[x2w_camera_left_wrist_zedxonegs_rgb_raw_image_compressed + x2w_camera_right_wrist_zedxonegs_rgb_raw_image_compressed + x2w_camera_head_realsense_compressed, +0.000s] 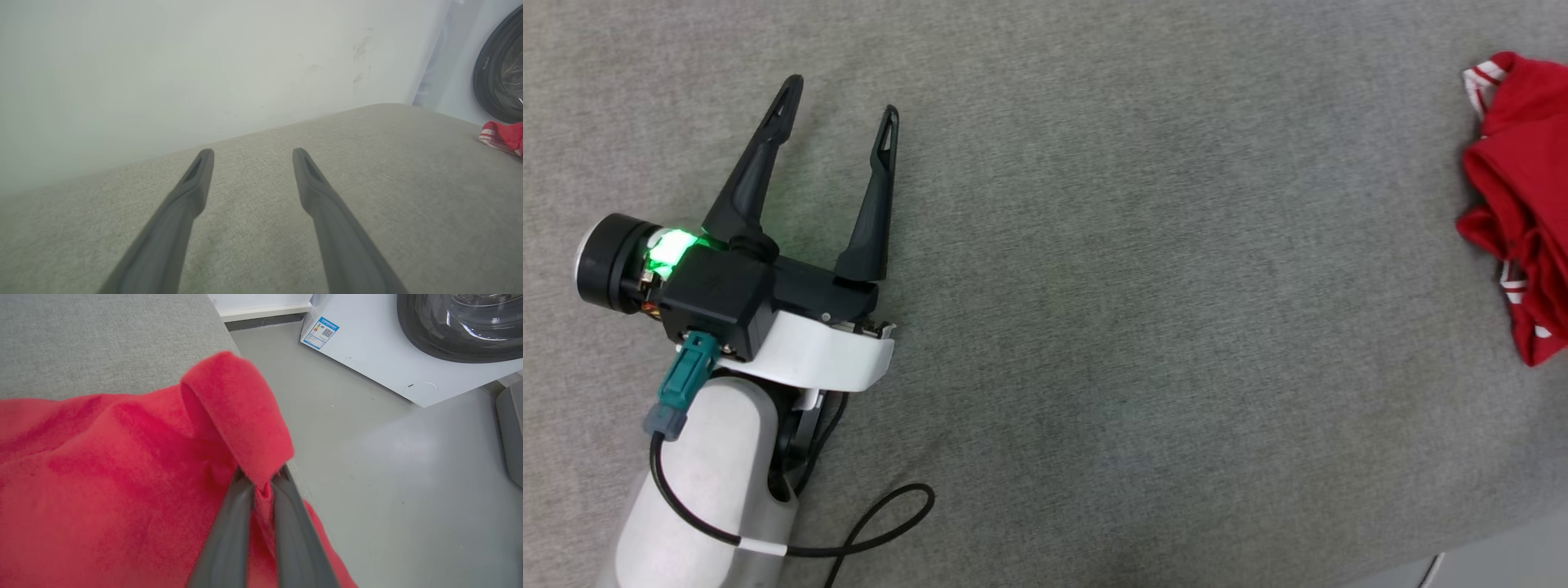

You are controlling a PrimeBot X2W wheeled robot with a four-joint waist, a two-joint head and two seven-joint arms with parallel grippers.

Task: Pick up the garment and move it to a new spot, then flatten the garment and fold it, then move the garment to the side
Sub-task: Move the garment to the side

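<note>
The garment (1523, 204), a red T-shirt with striped trim, lies bunched at the right edge of the grey cushioned surface (1135, 286). My right gripper (261, 482) is shut on a fold of the garment's (102, 477) red cloth, which bulges up over the fingertips near the surface's edge. My left gripper (843, 96) stands open over bare grey fabric at the left, far from the shirt, nothing between its fingers (196, 183). A striped bit of the garment (504, 136) peeks in at the left wrist view's right edge.
A white washing machine (408, 343) with a dark round door stands on the pale floor (388, 477) beyond the surface's edge. A white wall (184, 69) rises behind the surface. A black cable (849, 531) loops beside my left forearm.
</note>
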